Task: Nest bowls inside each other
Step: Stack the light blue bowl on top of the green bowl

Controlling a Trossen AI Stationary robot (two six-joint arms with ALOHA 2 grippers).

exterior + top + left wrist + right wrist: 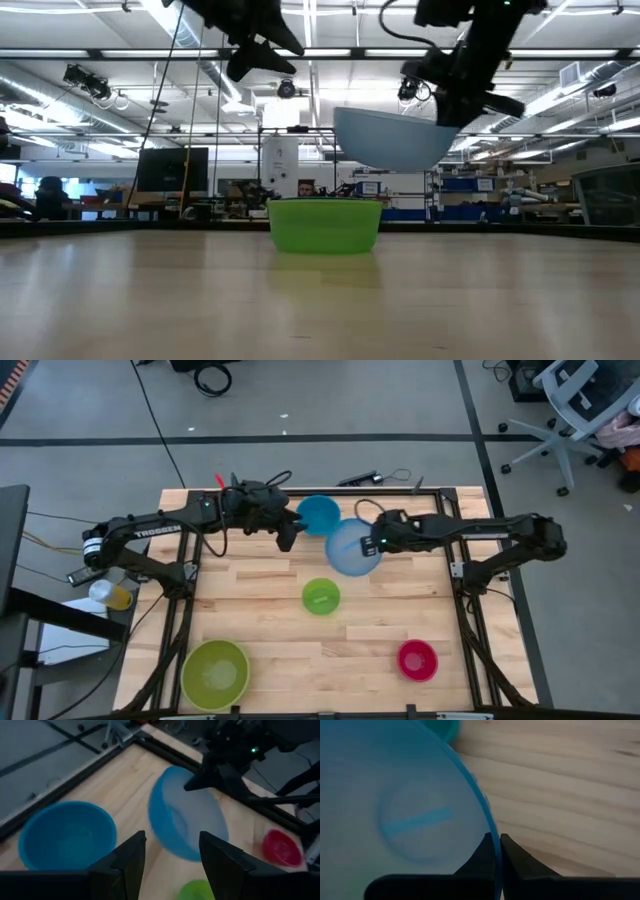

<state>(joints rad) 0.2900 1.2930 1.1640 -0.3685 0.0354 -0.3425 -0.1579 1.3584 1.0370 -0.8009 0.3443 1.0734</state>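
Observation:
My right gripper [372, 543] is shut on a translucent light blue bowl [350, 548], which hangs above the table's far middle. Just beyond it, a solid blue bowl [318, 515] rests on its base near the far edge. My left gripper [288, 538] hovers open to the left of both bowls, touching nothing. In the left wrist view its fingers [131, 854] frame the translucent bowl [185, 815], with the solid blue bowl [67, 835] beside it. A small green bowl [321, 597] sits mid-table. My right gripper pinches the translucent bowl's rim [492, 832] on the side toward the table's right edge, one finger [481, 855] inside the bowl and one [515, 856] outside. The fingers slant down from the right. The bowl [395, 138] hangs clear of the table, mouth up, slightly tilted.
A small red bowl [417, 659] sits near the front right and a large yellow-green bowl [214, 673] at the front left corner. Bare wood lies between them. A black frame [455, 570] borders the tabletop.

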